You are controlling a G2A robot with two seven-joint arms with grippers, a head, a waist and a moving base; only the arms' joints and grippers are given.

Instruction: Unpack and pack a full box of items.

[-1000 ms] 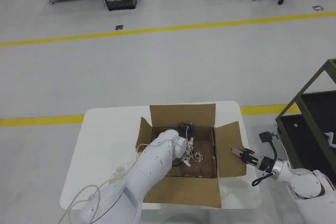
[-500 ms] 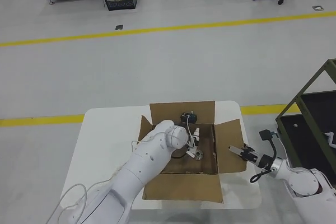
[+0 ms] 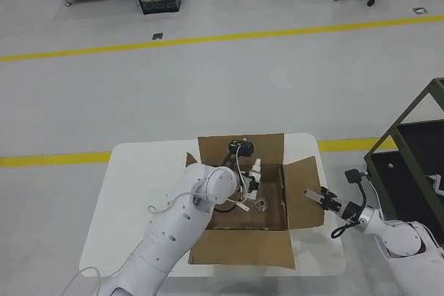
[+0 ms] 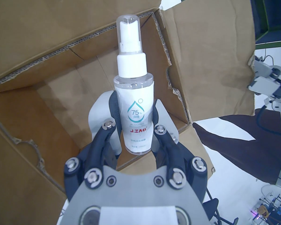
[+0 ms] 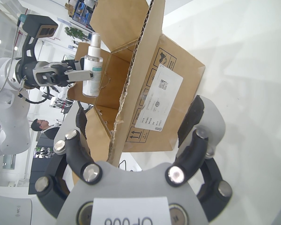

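Observation:
An open cardboard box [image 3: 240,248] stands on the white table [image 3: 133,200] with its flaps spread. My left gripper [image 4: 133,114] is shut on a clear spray bottle [image 4: 133,99] with a white label, held nearly level above the box interior [image 3: 256,172]. From the right wrist view the bottle [image 5: 92,71] hangs over the box opening in the left gripper [image 5: 84,74]. My right gripper [image 5: 138,115] is open at the box's right side, its fingers straddling the edge of the right flap [image 5: 128,78]. A small round metal part [image 3: 261,205] lies on the box floor.
A green metal rack [image 3: 422,133] stands right of the table, close behind the right arm. The table has bare surface left of the box. The tall back flap [image 3: 240,148] rises just behind the held bottle.
The left arm has lifted the bottle up out of the box and a little toward the back flap. The right gripper has stayed by the right flap.

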